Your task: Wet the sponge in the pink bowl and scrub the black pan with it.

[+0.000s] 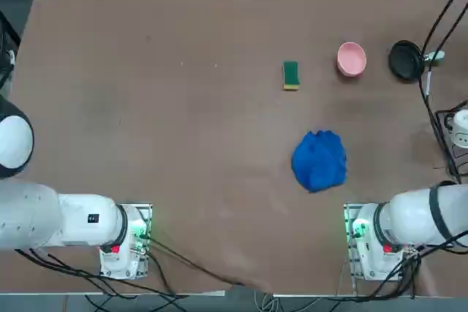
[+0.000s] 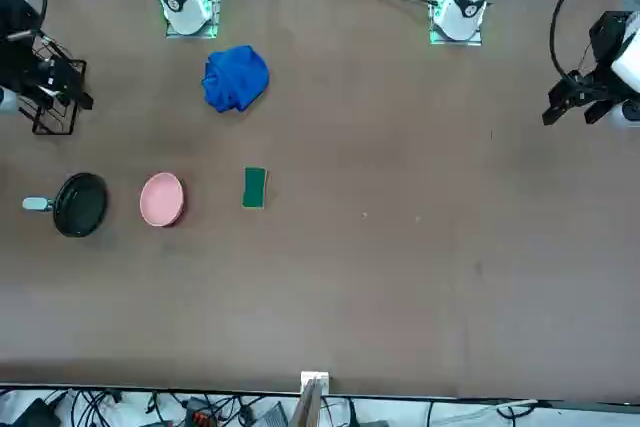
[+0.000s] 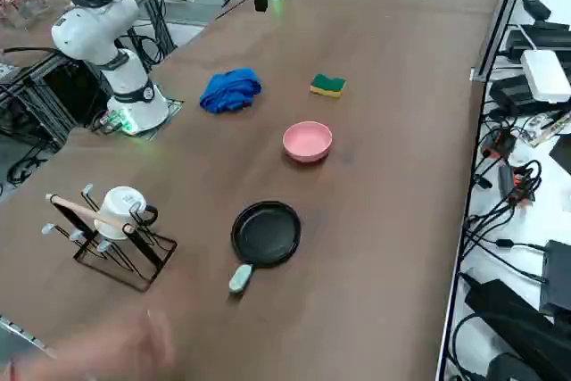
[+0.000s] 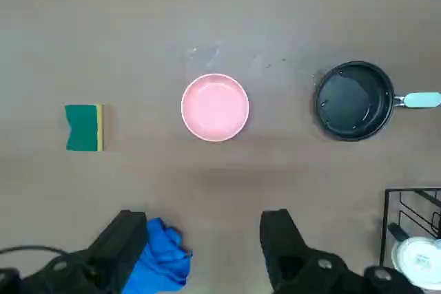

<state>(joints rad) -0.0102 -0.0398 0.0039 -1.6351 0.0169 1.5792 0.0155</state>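
- The right gripper (image 4: 204, 222) is hanging above the right part of the table (image 1: 183, 107), its fingers spreading wide and gripping nothing, presumably leaving room for a first grasp.
- The blue cloth (image 1: 319, 161) is lying bunched nearer the robot's edge, seemingly serving no purpose here.
- The sponge (image 1: 291, 73) is resting green side up in the far half, right of the middle; its narrow shape is probably offering an easy pinch.
- The pink bowl (image 1: 352, 59) is standing upright towards the far right corner, between sponge and pan, conveniently awaiting the dip.
- The black pan (image 3: 266, 233) is sitting inside-up beyond it, its handle (image 3: 240, 278) pointing towards the right edge, likely keeping the scrubbing surface accessible.
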